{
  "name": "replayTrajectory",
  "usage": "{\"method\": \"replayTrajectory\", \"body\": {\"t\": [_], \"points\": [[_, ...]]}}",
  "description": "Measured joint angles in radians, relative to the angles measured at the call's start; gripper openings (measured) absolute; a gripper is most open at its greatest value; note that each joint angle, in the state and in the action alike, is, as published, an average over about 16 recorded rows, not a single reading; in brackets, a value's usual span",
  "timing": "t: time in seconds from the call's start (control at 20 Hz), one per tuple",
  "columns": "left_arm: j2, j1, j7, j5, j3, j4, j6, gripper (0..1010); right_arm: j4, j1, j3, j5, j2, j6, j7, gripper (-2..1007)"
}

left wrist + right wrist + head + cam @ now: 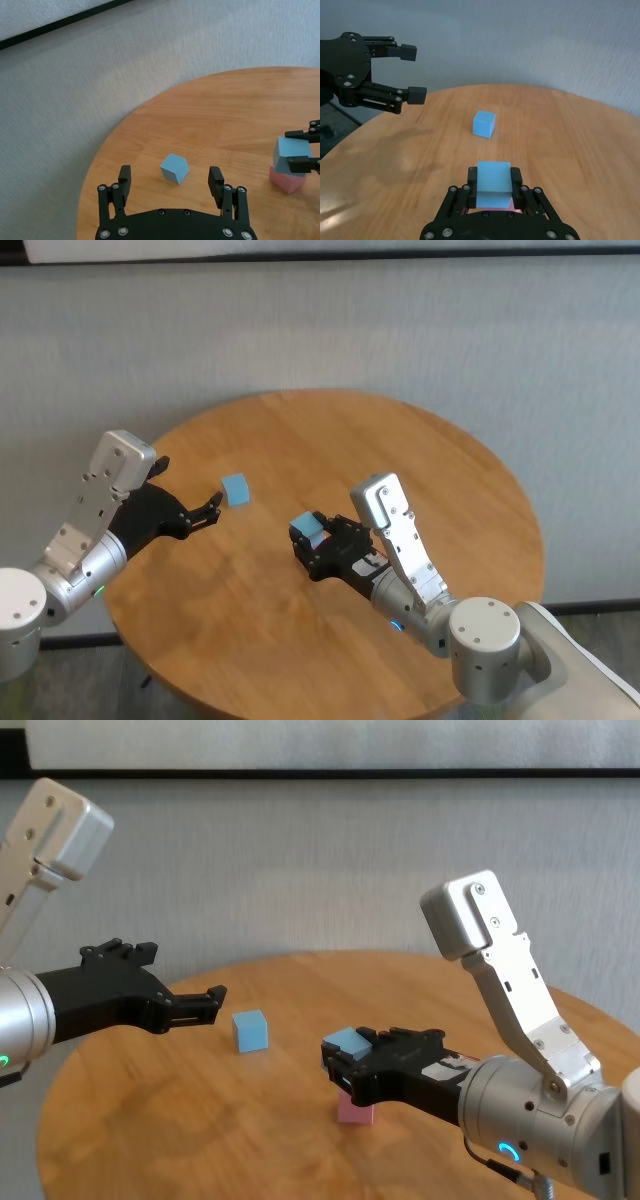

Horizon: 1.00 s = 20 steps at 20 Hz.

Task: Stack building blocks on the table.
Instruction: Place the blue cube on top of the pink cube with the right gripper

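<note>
The round wooden table has a warm brown grain and stands against a pale grey textured wall with a dark strip running along it higher up. Near the middle, the right gripper clasps a light blue cube sitting on top of the pink cube. The second blue cube rests alone on the tabletop, just ahead of the left gripper, whose fingers are spread wide, holding nothing.
</note>
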Motion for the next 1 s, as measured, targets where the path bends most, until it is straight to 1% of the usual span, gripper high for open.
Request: {"method": "replayTrajectory", "body": {"t": [0.5, 1.0], "points": [[0.0, 0.0, 0.0, 0.0, 0.0, 0.0, 0.0, 1000, 0.047, 0.024, 0.006, -0.024, -0.024, -0.016, -0.011, 357], [0.0, 0.0, 0.0, 0.0, 0.0, 0.0, 0.0, 1000, 0.09, 0.045, 0.014, -0.038, -0.047, -0.028, -0.018, 357]]}}
